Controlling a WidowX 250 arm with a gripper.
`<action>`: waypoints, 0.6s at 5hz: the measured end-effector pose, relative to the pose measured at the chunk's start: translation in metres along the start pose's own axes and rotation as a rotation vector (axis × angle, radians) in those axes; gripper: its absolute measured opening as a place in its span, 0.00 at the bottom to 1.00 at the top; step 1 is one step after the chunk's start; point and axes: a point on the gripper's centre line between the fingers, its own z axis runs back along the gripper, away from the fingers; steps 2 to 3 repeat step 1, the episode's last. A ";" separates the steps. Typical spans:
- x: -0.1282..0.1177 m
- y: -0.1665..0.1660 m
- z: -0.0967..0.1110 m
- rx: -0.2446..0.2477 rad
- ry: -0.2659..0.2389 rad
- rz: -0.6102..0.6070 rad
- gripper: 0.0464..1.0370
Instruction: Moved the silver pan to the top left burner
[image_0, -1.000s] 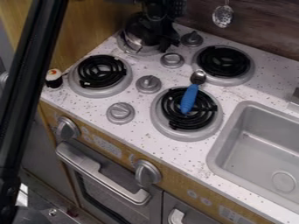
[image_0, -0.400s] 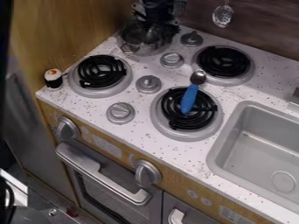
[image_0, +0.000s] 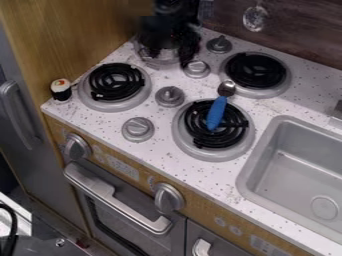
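The black gripper (image_0: 169, 37) hangs down from the top edge of the view at the back left of the stove, blurred and directly over the silver pan. Beneath and partly behind it, the silver pan (image_0: 159, 60) rests at the top left burner position, with its lower rim showing. The gripper hides much of the pan's upper part, and the burner under the pan is covered.
A blue-handled spoon (image_0: 217, 111) lies across the front right burner (image_0: 242, 140). The front left burner (image_0: 115, 82) and back right burner (image_0: 256, 71) are bare. A sushi toy (image_0: 61, 89) stands at the left edge; the sink (image_0: 267, 150) is right.
The gripper rose off the pan between the first two frames and is lower over it now. The long black bar at the left has left the view. The pan stays in about the same place.
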 end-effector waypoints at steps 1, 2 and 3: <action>-0.027 -0.009 -0.003 -0.039 0.081 0.023 0.96; -0.027 -0.009 -0.003 -0.039 0.081 0.023 0.96; -0.027 -0.009 -0.003 -0.039 0.081 0.023 0.96</action>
